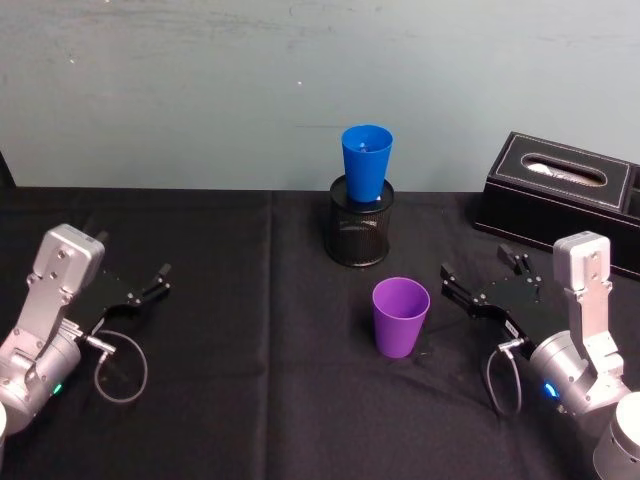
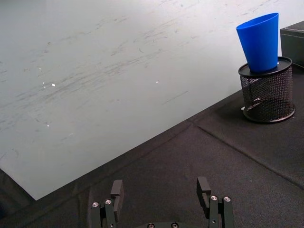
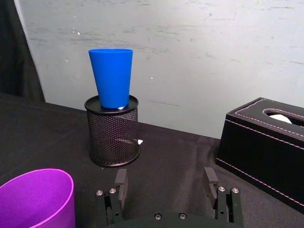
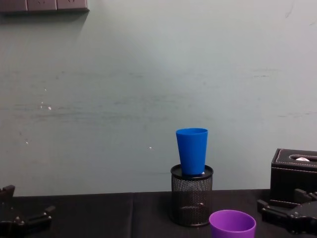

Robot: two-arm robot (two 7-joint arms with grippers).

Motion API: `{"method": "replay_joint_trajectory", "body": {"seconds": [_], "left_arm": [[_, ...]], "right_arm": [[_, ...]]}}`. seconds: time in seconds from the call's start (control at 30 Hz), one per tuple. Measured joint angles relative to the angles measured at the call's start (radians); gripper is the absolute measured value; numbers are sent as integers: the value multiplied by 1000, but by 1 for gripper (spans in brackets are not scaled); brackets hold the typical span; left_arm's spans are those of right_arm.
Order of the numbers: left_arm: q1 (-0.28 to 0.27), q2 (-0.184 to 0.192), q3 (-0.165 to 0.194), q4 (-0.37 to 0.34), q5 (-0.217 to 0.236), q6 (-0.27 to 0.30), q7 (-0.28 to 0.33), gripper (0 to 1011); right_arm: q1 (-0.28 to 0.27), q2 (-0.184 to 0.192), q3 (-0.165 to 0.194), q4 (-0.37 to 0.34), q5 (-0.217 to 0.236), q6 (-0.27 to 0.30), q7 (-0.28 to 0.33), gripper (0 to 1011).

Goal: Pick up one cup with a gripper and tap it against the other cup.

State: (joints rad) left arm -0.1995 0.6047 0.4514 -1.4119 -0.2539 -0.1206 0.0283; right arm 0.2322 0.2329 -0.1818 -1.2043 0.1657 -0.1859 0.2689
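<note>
Evidently nothing had been grasped yet: the purple cup (image 1: 401, 316) stood upright on the black-clothed desk (image 1: 250, 400), in front of the mesh pen holder (image 1: 361, 229) and slightly to its right, clear of it. The blue cup (image 1: 367, 164) sat upright on the closed top of that holder, well above desk level. The right hand (image 1: 482, 287) hovered to the right of the purple cup, near it but apart, its fingers spread wide and empty. The left hand (image 1: 140, 290) lay far to the left of the holder, likewise open and holding nothing, seemingly idle.

By my judgement the step in hand was the approach to the purple cup. The next move called for the right hand to slide in until its fingers straddled the cup's wall, close gently on the tapered plastic, then lift high enough to reach the raised blue cup, tapping lightly so as not to knock it off the holder
</note>
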Motion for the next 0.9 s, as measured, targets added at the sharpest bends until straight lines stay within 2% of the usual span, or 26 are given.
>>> {"method": "replay_joint_trajectory", "body": {"seconds": [0.9], "left_arm": [[0, 0, 0, 0, 0, 0, 0, 1012]], "right_arm": [[0, 1, -1, -2, 0, 2, 1, 1003]]}}
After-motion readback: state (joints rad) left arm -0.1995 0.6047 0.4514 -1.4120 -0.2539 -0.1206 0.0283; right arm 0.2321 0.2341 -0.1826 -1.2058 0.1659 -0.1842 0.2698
